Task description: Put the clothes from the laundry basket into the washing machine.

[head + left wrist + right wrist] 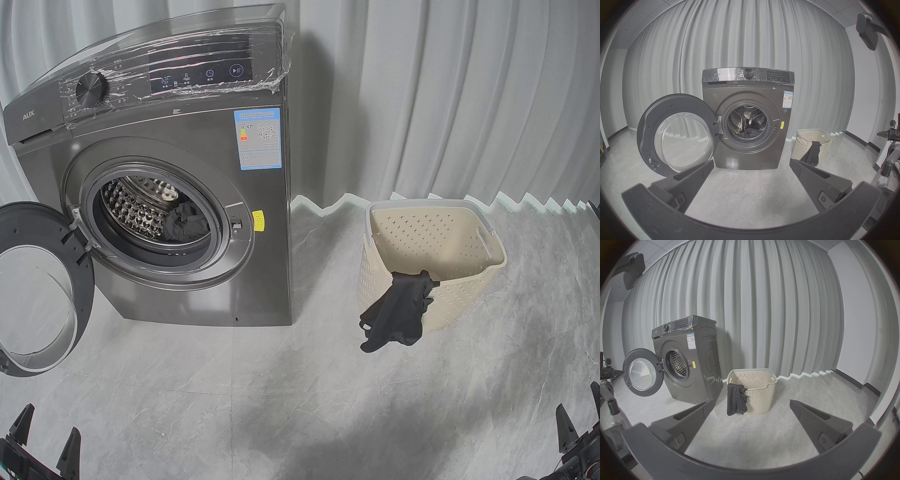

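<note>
Nearest, the left claw (49, 432) and right claw (578, 409) are both spread and empty, well above the floor (300, 400). Beyond them, a black garment (397, 309) drapes over the laundry basket (494, 250) rim. Beside it, the washing machine (187, 131) has its door (37, 287) open and dark clothing (187, 222) in the drum.
</note>
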Tool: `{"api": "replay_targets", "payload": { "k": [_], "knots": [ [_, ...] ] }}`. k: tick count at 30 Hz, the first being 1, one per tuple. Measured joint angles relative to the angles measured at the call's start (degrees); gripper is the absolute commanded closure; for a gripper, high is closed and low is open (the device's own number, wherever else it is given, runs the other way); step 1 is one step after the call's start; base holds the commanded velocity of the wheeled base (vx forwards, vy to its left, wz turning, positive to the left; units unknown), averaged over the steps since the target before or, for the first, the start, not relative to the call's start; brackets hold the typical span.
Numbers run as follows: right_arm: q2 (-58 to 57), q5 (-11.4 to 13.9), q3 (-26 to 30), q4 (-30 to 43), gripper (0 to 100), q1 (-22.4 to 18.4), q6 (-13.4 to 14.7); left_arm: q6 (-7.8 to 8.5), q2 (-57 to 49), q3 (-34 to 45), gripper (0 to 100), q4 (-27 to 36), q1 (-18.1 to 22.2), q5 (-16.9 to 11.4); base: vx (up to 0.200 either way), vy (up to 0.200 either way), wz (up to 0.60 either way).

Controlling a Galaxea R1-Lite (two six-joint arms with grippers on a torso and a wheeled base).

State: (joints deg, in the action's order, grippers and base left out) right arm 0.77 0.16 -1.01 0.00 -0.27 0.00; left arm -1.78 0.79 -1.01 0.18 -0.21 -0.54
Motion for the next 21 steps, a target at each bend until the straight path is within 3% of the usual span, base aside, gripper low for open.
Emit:
{"api": "replay_targets", "payload": {
  "k": [3, 9, 21],
  "knots": [
    [0.0, 0.0, 0.0, 0.0, 0, 0.0, 0.0, -0.32, 0.0, 0.0, 0, 0.0, 0.0, 0.0, 0.2, 0.0, 0.0],
    [0.0, 0.0, 0.0, 0.0, 0, 0.0, 0.0, -0.56, 0.0, 0.0, 0, 0.0, 0.0, 0.0, 0.0, 0.0, 0.0],
    [0.1, 0.0, 0.0, 0.0, 0, 0.0, 0.0, -0.54, 0.1, 0.0, 0, 0.1, 0.0, 0.0, 0.0, -0.2, 0.0]
  ]
}}
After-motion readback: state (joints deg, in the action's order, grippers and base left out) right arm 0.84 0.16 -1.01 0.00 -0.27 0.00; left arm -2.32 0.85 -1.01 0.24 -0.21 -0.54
